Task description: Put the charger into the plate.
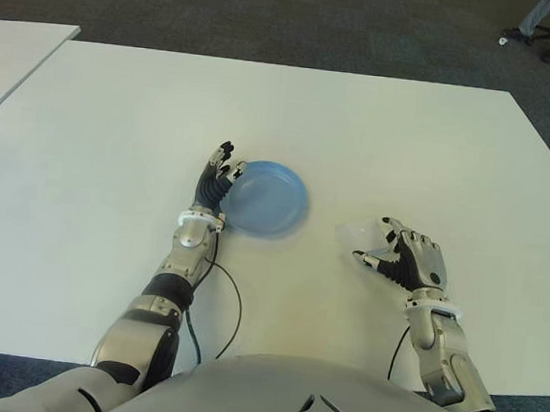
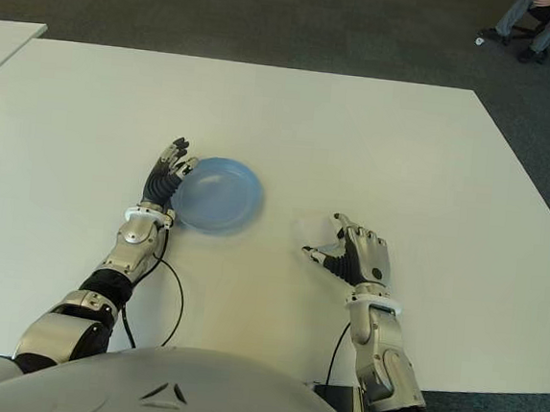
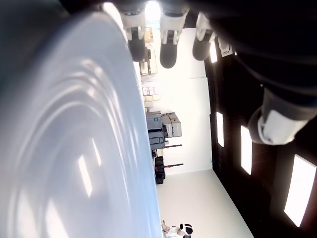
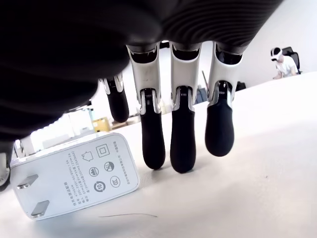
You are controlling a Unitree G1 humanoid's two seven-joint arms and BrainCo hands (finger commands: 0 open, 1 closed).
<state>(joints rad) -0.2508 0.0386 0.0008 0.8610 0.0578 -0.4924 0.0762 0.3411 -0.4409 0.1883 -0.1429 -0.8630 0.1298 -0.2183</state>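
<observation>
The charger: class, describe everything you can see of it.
The charger is a white, plastic-looking block with rounded corners, two metal prongs at one end and grey printed symbols on its upper face. It lies flat on the white table, right of the blue plate, beside the right hand, whose fingers hang open and hold nothing.

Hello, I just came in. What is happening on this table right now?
A humanoid robot is working at a white table. Its right hand is beside a white charger that lies on the table, fingers open around it but not gripping. Its left hand is at the left edge of a blue plate, fingers extended. The charger is not yet in the plate.
</observation>
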